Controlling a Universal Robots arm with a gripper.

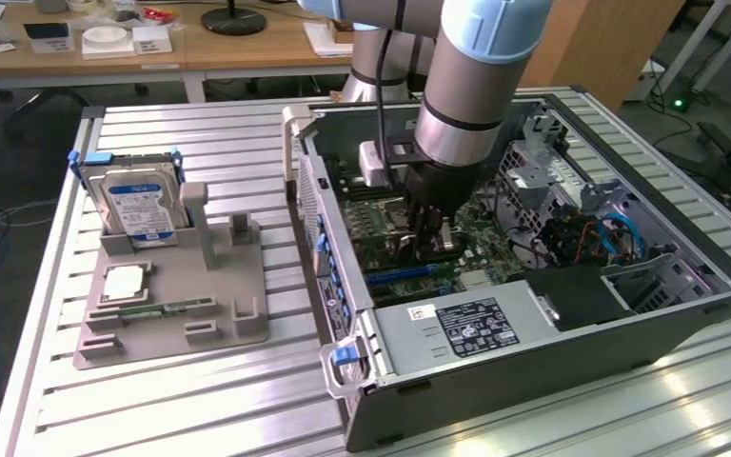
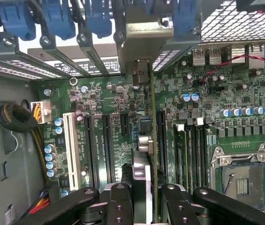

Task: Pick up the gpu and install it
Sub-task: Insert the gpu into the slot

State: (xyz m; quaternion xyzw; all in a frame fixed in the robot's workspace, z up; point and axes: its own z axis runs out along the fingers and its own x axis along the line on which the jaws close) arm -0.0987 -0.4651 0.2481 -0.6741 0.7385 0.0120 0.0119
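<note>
The gpu (image 2: 149, 136) appears edge-on in the wrist view, a thin card standing upright over the motherboard (image 2: 99, 103) among the expansion slots. Its silvery end bracket (image 2: 144, 28) sits at the case's rear slot openings. My gripper (image 2: 144, 190) is shut on the card's upper edge, with one black finger (image 2: 119, 199) on each side. In the exterior view the gripper (image 1: 429, 238) reaches down into the open computer case (image 1: 569, 324), low over the motherboard (image 1: 391, 224). I cannot tell whether the card is seated in a slot.
Blue slot latches (image 2: 57, 18) line the case's rear wall. A white slot (image 2: 69, 150) and an empty processor socket (image 2: 242, 180) flank the card. On the exterior view's left, a grey holder (image 1: 175, 324) carries a hard drive (image 1: 137, 205) and a green memory stick (image 1: 163, 309).
</note>
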